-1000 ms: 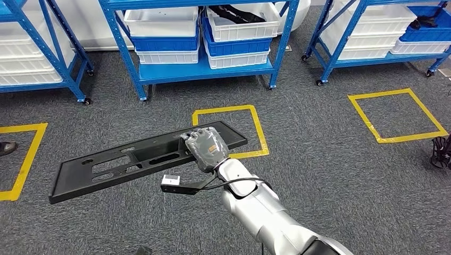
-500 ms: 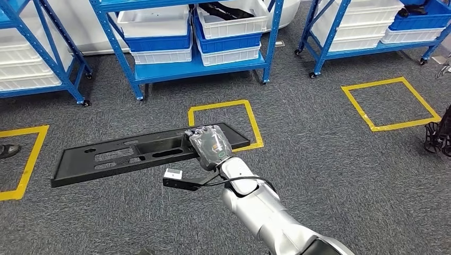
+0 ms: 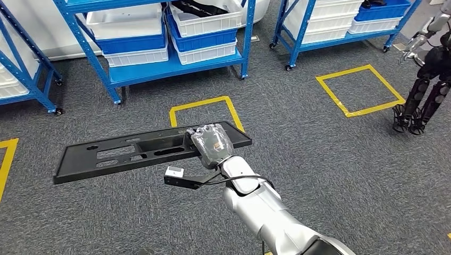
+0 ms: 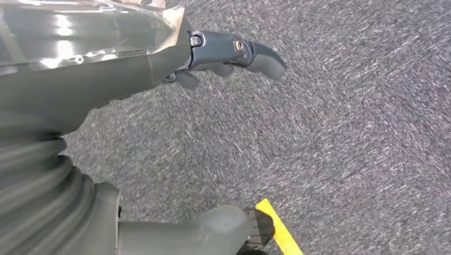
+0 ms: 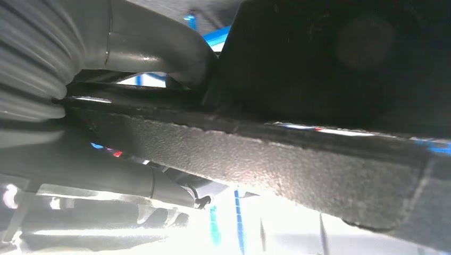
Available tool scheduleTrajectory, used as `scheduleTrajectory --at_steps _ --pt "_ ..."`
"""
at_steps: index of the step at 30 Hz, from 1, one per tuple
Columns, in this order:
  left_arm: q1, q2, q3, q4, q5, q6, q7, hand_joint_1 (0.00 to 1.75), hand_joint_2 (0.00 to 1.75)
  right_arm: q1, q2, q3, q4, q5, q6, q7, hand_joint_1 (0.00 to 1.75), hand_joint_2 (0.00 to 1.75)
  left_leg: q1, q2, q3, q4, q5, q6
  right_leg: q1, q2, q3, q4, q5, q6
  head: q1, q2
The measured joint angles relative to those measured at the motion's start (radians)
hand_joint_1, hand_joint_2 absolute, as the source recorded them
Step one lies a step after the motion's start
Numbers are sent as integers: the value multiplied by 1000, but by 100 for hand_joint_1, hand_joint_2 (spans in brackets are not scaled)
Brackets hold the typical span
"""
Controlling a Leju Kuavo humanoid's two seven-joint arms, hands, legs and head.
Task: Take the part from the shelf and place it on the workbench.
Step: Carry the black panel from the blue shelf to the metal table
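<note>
The right hand (image 3: pixel 211 146) is still clamping the long black part (image 3: pixel 127 154) near its right end, carrying it level above the grey carpet at the centre of the head view, its far end reaching toward the left edge. Across the last second the whole scene has been sliding leftward: the blue shelf (image 3: pixel 159 64) is now sitting further toward the upper left, and a second robot (image 3: pixel 425 74) is coming into the upper right corner. That reads as the camera turning with the body, likely toward the table. The left hand (image 4: pixel 228 53) is hanging over carpet, fingers apart, holding nothing.
</note>
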Motion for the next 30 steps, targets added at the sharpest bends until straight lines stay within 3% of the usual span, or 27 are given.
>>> scheduleTrajectory --at_steps 1,2,4,5,7,9,11,14,15,16,17,18,20,22,24,25,27,28,30 --pt "0 0 0 0 0 0 0 0 175 1 -4 -2 1 0 0 2 175 175 1 10 0 0 0 0 -4 -3 -4 6 6 9 0 0" --pt "0 -1 0 0 0 0 0 0 175 2 -7 -4 2 1 -1 3 175 175 2 20 0 2 0 -1 -9 -9 13 -29 27 19 1 0" --pt "0 -2 0 0 0 0 0 0 175 -1 -10 -8 3 1 -2 5 175 175 4 39 0 8 -3 -9 -17 -43 81 -170 82 38 2 0" --pt "0 -2 0 0 0 0 0 0 175 -4 -10 -9 3 1 -2 6 175 175 3 47 -1 12 -5 -15 -17 -58 107 -225 101 40 2 0" --pt "0 -2 1 0 0 0 -1 0 175 -8 -10 -12 2 3 -2 9 175 175 -1 61 -2 15 -5 -29 -12 -66 121 -262 112 30 0 0" --pt "0 -3 1 0 0 0 -2 0 175 -8 -12 -15 2 6 -2 11 175 175 3 73 -2 14 -4 -41 -13 -42 115 -262 120 15 -3 0" --pt "0 -2 2 0 0 0 -2 0 175 -10 -14 -17 2 6 -2 12 175 175 10 46 -16 48 -36 -47 -17 -21 111 -264 128 0 -6 0" --pt "3 -2 4 0 0 0 -3 0 175 -10 -12 -18 2 6 -2 14 175 175 8 -25 -97 240 -142 -45 -10 9 106 -265 136 -19 -13 0" --pt "4 -2 5 0 0 0 -3 0 175 -8 -13 -18 3 6 -2 14 175 175 7 -33 -122 295 -160 -42 -6 21 104 -265 138 -22 -14 0" --pt "4 -2 6 0 0 0 -3 0 175 -7 -13 -18 3 6 -2 14 175 175 6 -36 -130 314 -157 -38 -2 35 104 -264 140 -24 -14 0" --pt "5 -2 7 0 0 0 -3 0 175 -7 -14 -18 3 6 -2 15 175 175 5 -39 -118 290 -135 -32 2 48 103 -264 141 -25 -14 0" --pt "5 -2 7 0 0 0 -3 0 175 -7 -14 -18 3 6 -2 15 175 175 3 -48 -88 232 -101 -25 5 62 104 -263 142 -26 -14 0" --pt "5 0 8 1 0 0 -4 0 175 -9 -13 -18 3 6 -2 17 175 175 3 -97 -19 98 -49 -9 9 85 102 -260 144 -23 -13 0" --pt "4 2 9 1 0 0 -6 0 175 -13 -14 -22 3 5 -2 22 175 175 0 -130 8 42 -38 -1 6 105 92 -258 150 -13 -13 0" --pt "4 2 10 1 -1 1 -9 0 175 -18 -18 -32 3 2 -3 26 175 175 -3 -111 9 31 -32 3 4 127 80 -261 159 2 -14 0" --pt "4 1 11 1 -1 1 -11 0 175 -21 -21 -38 3 -1 -3 29 175 175 -3 -98 12 22 -26 6 5 121 73 -256 157 6 -13 0" --pt "4 -1 13 1 -2 1 -13 0 175 -30 -29 -50 3 -5 -4 36 175 175 0 -66 17 4 -13 12 12 71 37 -197 128 7 -6 0" --pt "5 -1 13 1 -2 0 -13 0 175 -35 -32 -55 3 -6 -4 38 175 175 -2 -50 18 2 -11 13 10 36 8 -138 101 5 -2 0" --pt "7 -2 14 2 -3 0 -13 0 175 -39 -38 -61 4 -4 -4 42 175 175 -4 -16 15 2 -10 14 6 5 -49 -17 56 8 2 0"
